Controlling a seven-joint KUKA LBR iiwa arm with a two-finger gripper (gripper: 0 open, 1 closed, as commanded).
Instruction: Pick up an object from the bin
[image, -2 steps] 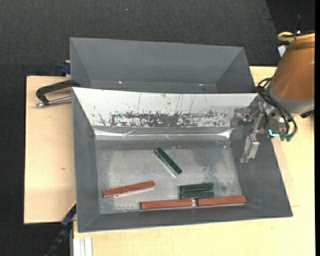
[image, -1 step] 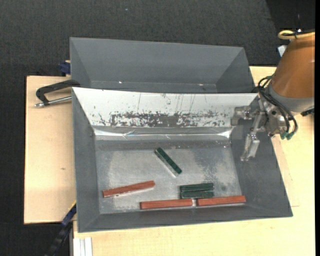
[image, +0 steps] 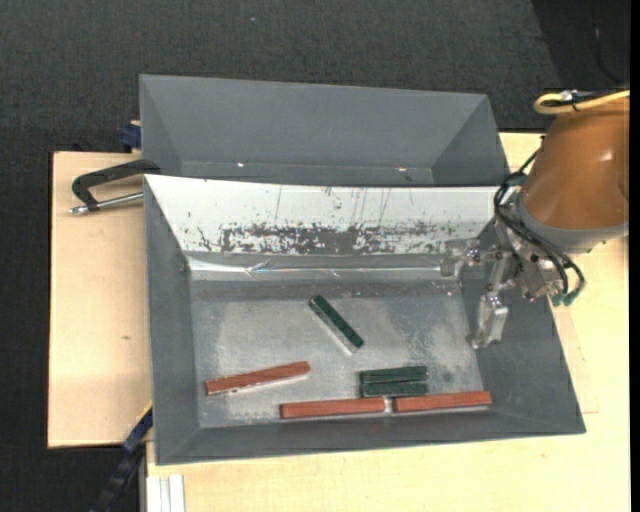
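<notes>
On the bin (image: 168, 330) floor I see a green bar (image: 335, 322), tilted, near the middle. A dark green block (image: 393, 381) lies nearer the front and a left red bar (image: 258, 379) lies slightly askew. Two more lie end to end along the front wall: a middle red bar (image: 332, 408) and a right red bar (image: 443, 402).

Robotics lab test cell: grey sheet-metal bin (image: 168, 330) scuffed on its far wall, orange-covered robot arm (image: 580, 170) at right, dark carpet (image: 300, 40) beyond.
</notes>
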